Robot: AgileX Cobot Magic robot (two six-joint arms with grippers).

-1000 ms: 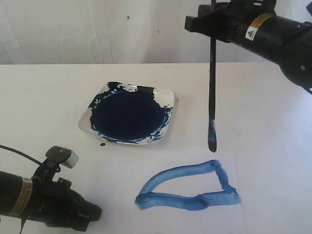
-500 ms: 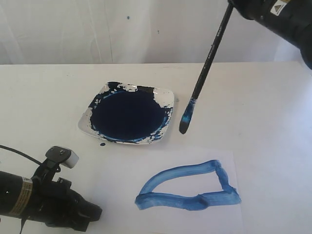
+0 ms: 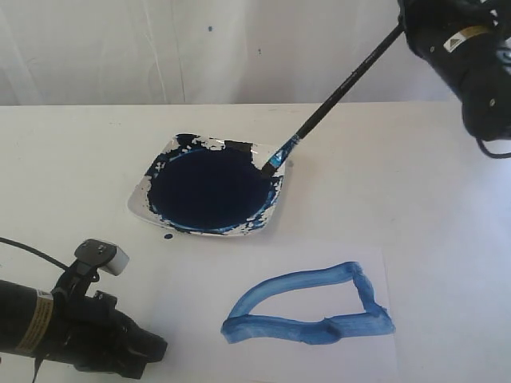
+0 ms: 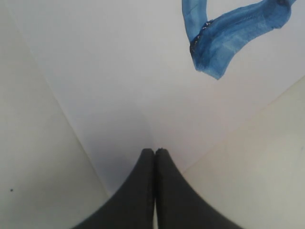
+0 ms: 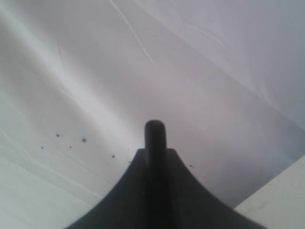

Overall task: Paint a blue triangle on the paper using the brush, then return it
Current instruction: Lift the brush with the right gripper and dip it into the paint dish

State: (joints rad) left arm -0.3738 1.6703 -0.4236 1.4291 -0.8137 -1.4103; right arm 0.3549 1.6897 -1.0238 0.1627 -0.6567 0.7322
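The blue triangle lies painted on the paper at the front of the table; one corner of the blue triangle shows in the left wrist view. The brush slants down from the upper right, its blue tip over the right rim of the paint dish. My right gripper is shut on the brush handle, high at the top right. My left gripper is held shut a little above the paper's near-left corner, with nothing in it.
The white dish of dark blue paint sits mid-table, behind the paper. A white cloth backdrop hangs behind the table. A small paint drop lies in front of the dish. The left arm lies low at the front left.
The right gripper has swung the brush from hanging upright over the paper to slanting leftward, carrying its tip to the dish's right rim. The left arm has not moved.
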